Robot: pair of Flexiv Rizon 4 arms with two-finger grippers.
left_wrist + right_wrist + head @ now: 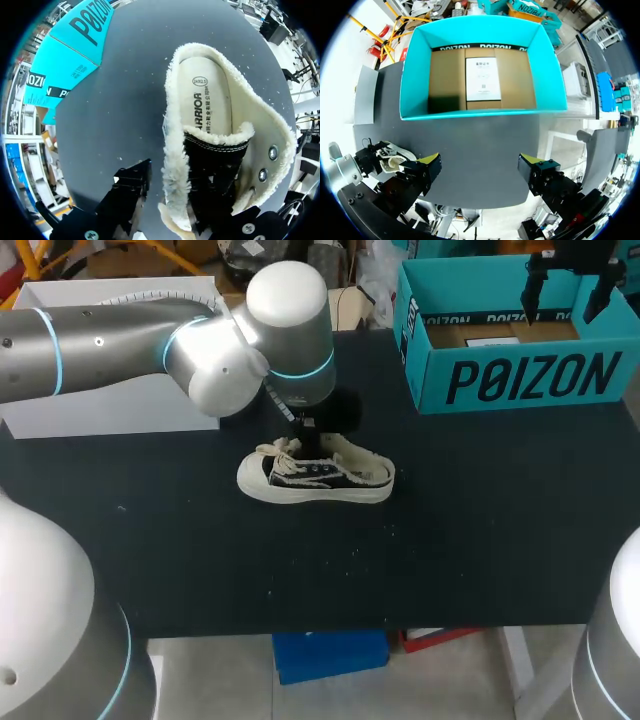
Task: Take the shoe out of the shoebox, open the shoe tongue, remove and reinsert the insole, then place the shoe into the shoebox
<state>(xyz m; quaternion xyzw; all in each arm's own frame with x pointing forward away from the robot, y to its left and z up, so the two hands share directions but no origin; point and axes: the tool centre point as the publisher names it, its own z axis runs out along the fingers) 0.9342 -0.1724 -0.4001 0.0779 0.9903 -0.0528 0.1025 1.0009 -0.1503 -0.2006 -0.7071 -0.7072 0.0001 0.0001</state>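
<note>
Left tool (172, 187) straddles the side wall of the shoe (315, 477). Its outer finger (131, 186) is clear of the fleece, the inner one is lost against the black tongue (215, 150), so it is open with no grip. Tips are out of sight, and in the head view the wrist hides it. Insole (205, 95) sits in the shoe. Right tool (479, 170) is wide open and empty over the shoebox (520, 375). Shoe is upright mid table (480, 560), box at the far right.

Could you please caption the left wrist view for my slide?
Left claw open over the fleece-lined shoe, insole showing, shoebox beyond.
</note>
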